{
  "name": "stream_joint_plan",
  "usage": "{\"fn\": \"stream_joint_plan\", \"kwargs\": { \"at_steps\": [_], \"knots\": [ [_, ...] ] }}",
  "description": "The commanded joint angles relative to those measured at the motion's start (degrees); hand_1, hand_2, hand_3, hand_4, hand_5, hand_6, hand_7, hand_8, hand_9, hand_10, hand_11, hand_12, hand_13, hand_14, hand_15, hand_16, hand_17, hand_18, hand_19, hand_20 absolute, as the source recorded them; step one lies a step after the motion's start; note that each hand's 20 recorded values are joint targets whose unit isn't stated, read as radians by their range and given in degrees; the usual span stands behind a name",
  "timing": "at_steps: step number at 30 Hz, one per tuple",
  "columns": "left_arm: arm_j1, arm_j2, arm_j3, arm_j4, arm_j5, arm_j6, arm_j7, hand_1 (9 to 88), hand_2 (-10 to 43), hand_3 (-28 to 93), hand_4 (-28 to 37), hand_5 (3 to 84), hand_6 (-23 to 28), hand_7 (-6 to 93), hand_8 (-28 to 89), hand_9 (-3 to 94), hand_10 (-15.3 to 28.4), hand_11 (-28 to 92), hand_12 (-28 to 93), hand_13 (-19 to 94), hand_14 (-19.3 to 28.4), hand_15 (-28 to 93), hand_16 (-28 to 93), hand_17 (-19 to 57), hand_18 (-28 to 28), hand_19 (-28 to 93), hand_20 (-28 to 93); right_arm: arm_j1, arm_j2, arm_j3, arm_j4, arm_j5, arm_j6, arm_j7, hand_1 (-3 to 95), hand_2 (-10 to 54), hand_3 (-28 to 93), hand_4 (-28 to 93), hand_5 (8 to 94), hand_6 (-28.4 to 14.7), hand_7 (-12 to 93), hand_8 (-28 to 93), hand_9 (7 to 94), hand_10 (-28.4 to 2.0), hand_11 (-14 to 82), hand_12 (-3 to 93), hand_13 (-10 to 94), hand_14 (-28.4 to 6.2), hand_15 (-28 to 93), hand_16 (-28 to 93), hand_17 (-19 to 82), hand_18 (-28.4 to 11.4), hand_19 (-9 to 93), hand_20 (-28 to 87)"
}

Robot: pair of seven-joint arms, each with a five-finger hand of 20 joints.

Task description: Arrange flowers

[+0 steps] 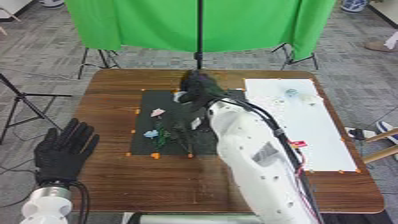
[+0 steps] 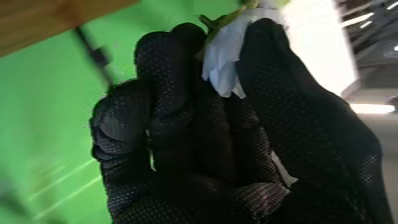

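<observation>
On my left, the left hand [image 1: 62, 155] is held up beside the table's edge, fingers straight and slightly apart, holding nothing. Next comes the black mat [image 1: 142, 147]. On it I have a pale blue flower [image 1: 151, 133] and, farther from me, a pink flower [image 1: 157, 112]. Both look like small artificial blooms, so I'd expect next to no weight, soft heads that crush or bend, and springier stems. I'd take each by the stem just under the head, never by the petals.

The dark leafy stems [image 1: 182, 135] beside them look thin and likely to snag on one another; I'd pinch one low and lift it slowly.

Over the mat's far part is my right hand [image 1: 202, 85]. The wrist view shows its thumb and fingers pinching a white flower [image 2: 224, 57] by its petals, near the fingertips. That's a soft, slick hold: squeeze harder and the petals fold, ease off and it may twist out. A grip on the stem would steer it better. I can't tell how its stem hangs.

Farthest right, the white sheet [image 1: 329, 150] carries a pale bluish flower [image 1: 291, 92] near its far end, light enough for a sleeve or knuckle to drag.
</observation>
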Motion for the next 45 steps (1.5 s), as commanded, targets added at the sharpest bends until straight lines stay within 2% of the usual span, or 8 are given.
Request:
{"fn": "stream_joint_plan", "kwargs": {
  "at_steps": [1, 14, 25, 27, 28, 33, 36, 45],
  "knots": [
    [-0.73, 0.65, 0.43, 0.77, 0.60, 0.35, -1.46, 28.8, 14.9, 75, -28.3, 48.9, 9.2, 12.7, -9, 45.6, 14.8, 23, 13, 35, 15.8, 43, -6, -1.6, 14.8, 32, 16, 0.75, -1.99, -4.20, 7.37, -6.89, -2.77, -2.81, 61.6, -9.5, 67, -28, 67.1, -3.1, 28, 4, 77.0, -12.5, 12.4, 42.5, 66, -8.4, 53, 40, 40, -19.8, 92, 31],
    [0.51, 0.74, 0.19, 0.12, -0.33, -0.35, -0.12, 28.8, 14.9, 75, -28.3, 49.0, 9.2, 13.0, -9, 45.6, 14.8, 24, 13, 35, 15.5, 44, -6, -1.6, 14.6, 32, 16, -0.35, -2.20, -6.48, 8.64, -11.75, -0.22, -2.68, 61.3, -9.5, 68, -28, 64.8, -3.9, 26, 1, 73.8, -13.2, 10.4, 39.2, 62, -9.0, 53, 41, 37, -21.2, 91, 34],
    [-0.14, 0.97, -1.20, 0.16, -2.00, 1.16, 0.39, 29.4, 14.3, 75, -28.3, 49.0, 9.1, 13.2, -9, 45.6, 14.8, 25, 13, 35, 15.5, 44, -6, -1.6, 14.4, 32, 16, -2.45, -2.59, -6.83, 8.20, -14.20, -1.36, -2.66, 58.1, -9.5, 71, -28, 64.1, -4.2, 22, -2, 66.4, -16.0, 19.0, 26.2, 57, -11.6, 53, 37, 33, -22.1, 86, 35],
    [-0.73, 1.10, -0.89, -0.64, -4.97, 3.99, 0.45, 29.7, 15.1, 75, -28.2, 49.7, 9.1, 14.0, -9, 46.2, 14.9, 26, 13, 35, 15.6, 45, -6, -1.6, 14.3, 32, 16, -2.40, -2.57, -7.34, 7.84, -10.16, -0.57, 0.88, 53.1, -9.1, 74, -28, 63.5, -5.0, 19, -7, 63.3, -17.3, 21.4, 20.5, 54, -14.1, 57, 31, 32, -22.9, 85, 36],
    [-0.60, 0.98, -0.96, -0.44, -6.22, 2.77, 0.63, 29.9, 15.5, 75, -28.2, 50.4, 9.2, 14.7, -9, 46.7, 14.9, 27, 14, 36, 15.7, 45, -6, -1.6, 14.4, 32, 16, -2.49, -2.58, -7.57, 7.70, -10.39, -0.46, 1.22, 49.0, -7.7, 75, -28, 61.2, -6.8, 17, -11, 59.6, -18.7, 19.7, 18.0, 52, -15.9, 60, 27, 31, -23.6, 86, 37],
    [-0.98, 1.09, -0.89, -1.15, -8.87, 3.95, 0.31, 29.8, 16.0, 75, -28.2, 51.2, 9.3, 15.7, -10, 47.7, 14.9, 28, 14, 37, 16.0, 47, -6, -1.7, 14.5, 33, 17, -2.47, -2.49, -8.11, 5.95, -10.14, -2.53, 2.52, 44.0, -5.3, 76, -28, 56.0, -10.9, 12, -11, 51.2, -21.2, 15.4, 14.3, 46, -19.1, 64, 23, 28, -25.1, 86, 39],
    [-1.00, 1.03, -0.82, -1.45, -7.90, 3.59, 0.06, 29.7, 15.8, 75, -28.3, 51.3, 9.4, 15.4, -10, 47.8, 14.8, 28, 13, 37, 15.9, 47, -7, -1.8, 14.6, 33, 17, -2.77, -2.55, -7.54, 3.52, -6.42, -3.36, 4.31, 42.2, -4.2, 76, -27, 51.4, -11.1, 10, -10, 45.5, -22.9, 13.7, 13.2, 43, -20.9, 65, 19, 27, -26.1, 85, 40],
    [0.34, -0.24, -1.11, -1.76, -6.56, 2.76, 0.31, 29.2, 15.3, 75, -28.3, 51.1, 9.4, 14.8, -10, 47.7, 15.0, 27, 13, 36, 15.8, 47, -7, -1.8, 14.6, 34, 17, -0.73, 0.77, 0.21, 3.05, -0.06, 13.28, 10.35, 31.8, -0.1, 75, -25, 34.0, -11.8, 9, -9, 33.4, -25.6, 13.1, 13.2, 38, -22.6, 58, 12, 27, -27.0, 82, 36]
  ]
}}
